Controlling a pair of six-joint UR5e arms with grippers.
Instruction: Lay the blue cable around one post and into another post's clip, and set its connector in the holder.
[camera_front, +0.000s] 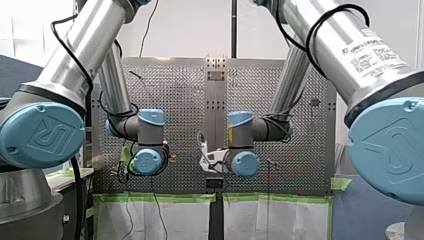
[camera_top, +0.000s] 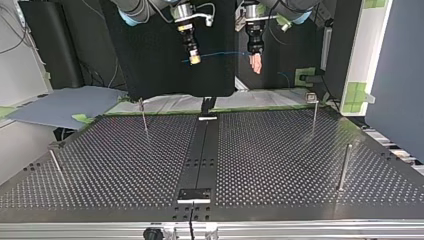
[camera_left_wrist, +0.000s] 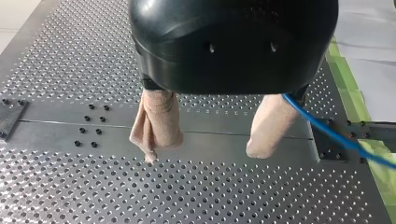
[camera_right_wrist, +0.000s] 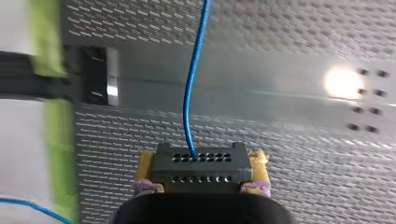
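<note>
1. my right gripper (camera_right_wrist: 201, 161) is closed on a dark grey connector (camera_right_wrist: 201, 173). the connector sits crosswise between its yellow pads (camera_right_wrist: 145, 164).
2. the blue cable (camera_right_wrist: 189, 93) comes out of one hole in the connector's face and runs straight ahead of the gripper, above the table.
3. my left gripper (camera_left_wrist: 205, 150) is wide apart with nothing between its beige pads (camera_left_wrist: 156, 121). the cable passes along the outer side of one finger and trails off to the table's edge; cannot tell if it touches the finger.
4. in the top view both grippers hang well above the far edge of the table (camera_top: 280, 150), near each other, with the cable strung in the air between them.
5. four thin posts (camera_top: 345, 167) stand upright on the table, well apart. the cable is around none of them.
</note>
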